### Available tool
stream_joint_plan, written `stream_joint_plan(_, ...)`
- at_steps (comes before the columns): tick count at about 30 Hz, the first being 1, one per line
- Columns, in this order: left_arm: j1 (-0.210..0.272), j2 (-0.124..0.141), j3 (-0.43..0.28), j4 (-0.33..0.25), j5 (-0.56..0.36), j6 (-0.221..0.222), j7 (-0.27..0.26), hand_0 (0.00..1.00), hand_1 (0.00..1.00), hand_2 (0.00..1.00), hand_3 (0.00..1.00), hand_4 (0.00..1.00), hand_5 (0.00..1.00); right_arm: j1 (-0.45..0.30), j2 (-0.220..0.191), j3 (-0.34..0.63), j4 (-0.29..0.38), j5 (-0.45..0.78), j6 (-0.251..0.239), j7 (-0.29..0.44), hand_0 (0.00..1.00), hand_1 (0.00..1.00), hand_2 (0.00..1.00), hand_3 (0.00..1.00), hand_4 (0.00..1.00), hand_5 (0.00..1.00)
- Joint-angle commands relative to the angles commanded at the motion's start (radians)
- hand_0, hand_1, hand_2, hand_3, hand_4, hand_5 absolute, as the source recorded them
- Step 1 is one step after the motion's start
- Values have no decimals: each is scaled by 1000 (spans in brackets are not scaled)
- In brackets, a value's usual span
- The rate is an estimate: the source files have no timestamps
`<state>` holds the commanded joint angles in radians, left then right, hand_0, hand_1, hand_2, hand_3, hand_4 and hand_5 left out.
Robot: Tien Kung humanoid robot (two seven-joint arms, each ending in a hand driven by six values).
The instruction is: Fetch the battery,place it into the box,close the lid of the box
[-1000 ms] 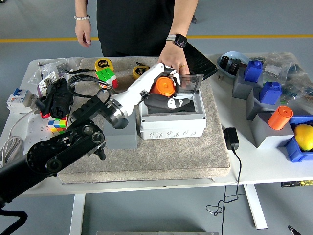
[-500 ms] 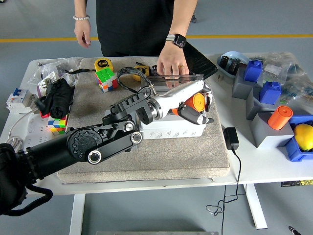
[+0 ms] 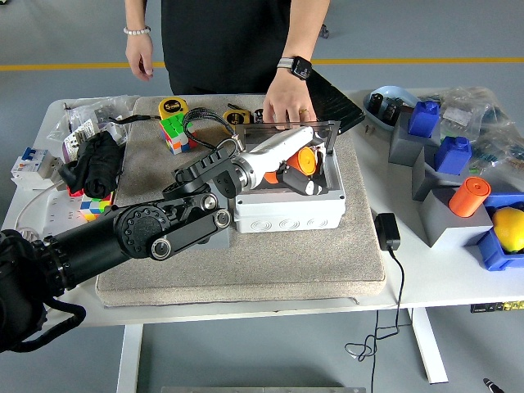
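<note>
A light grey box (image 3: 286, 214) stands on the beige mat, its clear lid (image 3: 324, 128) standing open at the back. My left arm comes in from the lower left and reaches over the box's left side. My left hand (image 3: 300, 170) is inside the box opening, its fingers curled on the orange battery (image 3: 304, 160), which sits low in the box. A person's hand (image 3: 286, 105) with a watch rests on the lid's top edge. My right arm is out of view.
The mat (image 3: 246, 270) lies mid-table. Tape measures (image 3: 172, 107) and a puzzle cube (image 3: 175, 131) lie behind my arm. At right are a black charger (image 3: 386, 232), grey and blue blocks (image 3: 452, 154), another orange cylinder (image 3: 468, 196) and a yellow ball (image 3: 509, 227).
My left hand has carried the battery from the box's front right rim back and left, down into the box opening. The person's hand stays on the lid.
</note>
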<state>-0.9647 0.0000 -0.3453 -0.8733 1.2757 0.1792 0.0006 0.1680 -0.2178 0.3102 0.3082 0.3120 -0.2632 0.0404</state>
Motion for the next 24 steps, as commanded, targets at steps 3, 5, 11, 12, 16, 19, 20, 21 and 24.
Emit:
stream_joint_plan(3, 1, 0, 1, 5, 3, 1, -6, 164, 176, 208, 263, 963, 16, 1, 0, 3, 1, -3, -2, 0, 665, 636, 631, 531, 858, 411)
stream_joint_plan(5, 1, 0, 1, 8, 6, 1, -6, 193, 269, 296, 320, 998, 33, 2, -1, 5, 2, -6, -3, 0, 665, 636, 630, 531, 858, 410)
stream_joint_plan(11, 0, 0, 4, 18, 21, -2, -1, 212, 315, 345, 406, 998, 51, 3, -2, 8, 5, -12, -6, 2, 663, 635, 631, 531, 858, 410)
stream_joint_plan(12, 0, 0, 5, 19, 22, -2, -1, 212, 315, 345, 406, 998, 51, 3, -2, 8, 5, -12, -5, 2, 663, 635, 631, 531, 858, 410)
stream_joint_plan(16, 4, 0, 6, 16, 28, -4, 2, 240, 376, 393, 458, 998, 63, 0, -1, 6, 5, -12, -4, 2, 663, 636, 630, 532, 858, 410)
stream_joint_plan(19, 5, 0, 0, 11, 32, -6, 2, 240, 376, 393, 458, 998, 63, 0, -1, 8, 5, -13, -4, 3, 663, 636, 630, 532, 858, 410)
stream_joint_plan(20, 6, 0, -2, 9, 33, -6, 1, 240, 376, 393, 458, 998, 63, 0, 0, 9, 5, -13, -4, 3, 663, 636, 630, 532, 858, 410)
stream_joint_plan(21, 6, 0, -4, 8, 33, -6, 0, 240, 376, 393, 458, 998, 63, 0, 0, 10, 5, -13, -4, 4, 663, 636, 630, 532, 858, 410)
stream_joint_plan(24, 8, 0, -16, -2, 39, -10, -1, 371, 521, 527, 531, 998, 63, 1, 0, 16, 6, -18, -6, 5, 663, 635, 630, 530, 858, 411)
